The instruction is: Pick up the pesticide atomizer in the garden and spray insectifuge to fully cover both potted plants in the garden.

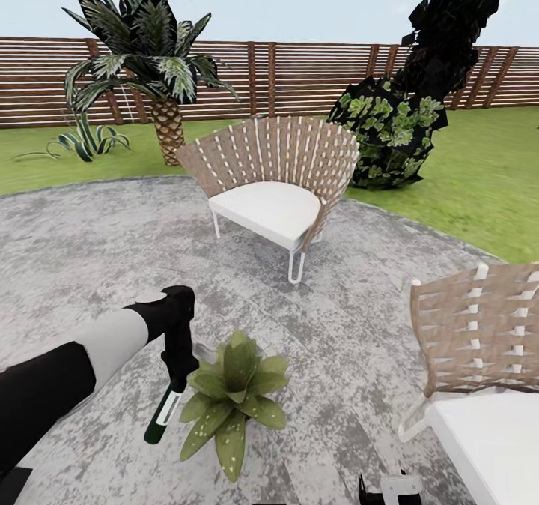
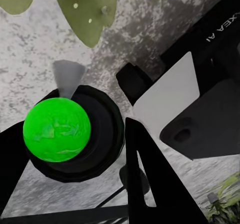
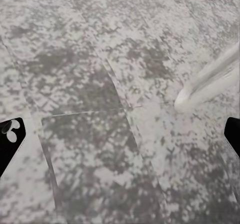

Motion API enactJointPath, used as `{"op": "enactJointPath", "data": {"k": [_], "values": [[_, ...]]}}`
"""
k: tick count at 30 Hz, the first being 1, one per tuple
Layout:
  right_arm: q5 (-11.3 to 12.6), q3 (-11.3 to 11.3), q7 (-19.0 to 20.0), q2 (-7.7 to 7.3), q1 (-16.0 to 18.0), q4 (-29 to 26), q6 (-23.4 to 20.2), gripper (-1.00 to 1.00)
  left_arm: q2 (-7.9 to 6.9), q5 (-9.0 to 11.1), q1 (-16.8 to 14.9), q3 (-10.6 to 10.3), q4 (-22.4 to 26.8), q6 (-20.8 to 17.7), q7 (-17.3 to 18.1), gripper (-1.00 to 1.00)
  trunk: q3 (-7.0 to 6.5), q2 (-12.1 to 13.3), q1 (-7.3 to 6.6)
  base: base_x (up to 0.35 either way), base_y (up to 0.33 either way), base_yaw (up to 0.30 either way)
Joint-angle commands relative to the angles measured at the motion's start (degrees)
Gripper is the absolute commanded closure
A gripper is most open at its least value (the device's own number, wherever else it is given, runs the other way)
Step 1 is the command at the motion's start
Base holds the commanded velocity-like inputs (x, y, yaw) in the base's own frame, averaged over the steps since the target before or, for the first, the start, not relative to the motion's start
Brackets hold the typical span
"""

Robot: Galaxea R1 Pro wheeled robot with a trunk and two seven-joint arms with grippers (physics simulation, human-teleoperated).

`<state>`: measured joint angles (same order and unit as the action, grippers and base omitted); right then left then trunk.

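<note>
Spraying position is set: the left gripper pinches the pesticide atomizer, its fingers pressed against the upper end of the bottle. The bottle hangs tilted, dark base toward the patio, just beside the potted plant, which stands on the patio's near part. This hold probably keeps the spray head close to the leaves so the mist lands on the rosette. In the left wrist view, a bright green disc sits in the bottle's dark round end, with spotted leaves beyond it. The right gripper hangs idle over bare patio, fingertips spread wide at the frame edges, near a white chair leg. A second rosette is still to be treated.
</note>
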<state>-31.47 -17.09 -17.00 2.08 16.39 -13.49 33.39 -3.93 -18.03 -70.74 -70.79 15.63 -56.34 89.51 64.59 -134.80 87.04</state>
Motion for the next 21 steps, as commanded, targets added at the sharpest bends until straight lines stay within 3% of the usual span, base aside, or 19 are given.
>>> {"op": "enactJointPath", "data": {"k": [1, 6, 11, 14, 16, 21], "values": [[-0.6, -0.3, -0.3, 0.03, 0.0, 0.0, 0.1, -1.00, 0.19, -0.6, -0.1, 0.0, 0.2, -0.6, 0.5, 1.00, 0.05, 0.0, 0.02, 0.324, 0.000, 0.000], [-0.6, -0.3, -0.3, 0.04, 0.0, 0.0, 0.1, -1.00, 0.61, -0.7, 0.1, -0.3, 0.3, -0.5, 0.5, 1.00, 0.26, 0.0, 0.02, 0.164, 0.000, 0.000], [-0.6, -0.3, -0.3, 0.04, 0.0, 0.0, 0.1, -1.00, -0.23, -0.8, 0.7, -0.4, -0.1, -0.3, 0.5, 1.00, 0.39, 0.0, 0.02, 0.005, 0.000, 0.000], [-0.6, -0.3, -0.3, 0.03, 0.0, 0.0, 0.2, -1.00, 0.83, -0.7, 1.3, -0.1, 0.3, -0.4, 0.5, 1.00, 0.39, 0.0, 0.02, 0.000, 0.000, 0.000], [-0.6, -0.3, -0.3, 0.03, 0.0, 0.0, 0.1, -1.00, 3.49, -0.8, 1.3, 0.0, 0.3, -0.5, 0.5, 1.00, 0.39, 0.0, 0.02, 0.000, 0.000, 0.000], [-0.6, -0.3, -0.3, 0.03, 0.0, 0.0, 0.2, -1.00, 3.04, -0.8, 1.3, 0.2, 0.1, -0.5, 0.5, 1.00, 0.39, 0.0, 0.02, 0.208, 0.000, 0.000]]}}
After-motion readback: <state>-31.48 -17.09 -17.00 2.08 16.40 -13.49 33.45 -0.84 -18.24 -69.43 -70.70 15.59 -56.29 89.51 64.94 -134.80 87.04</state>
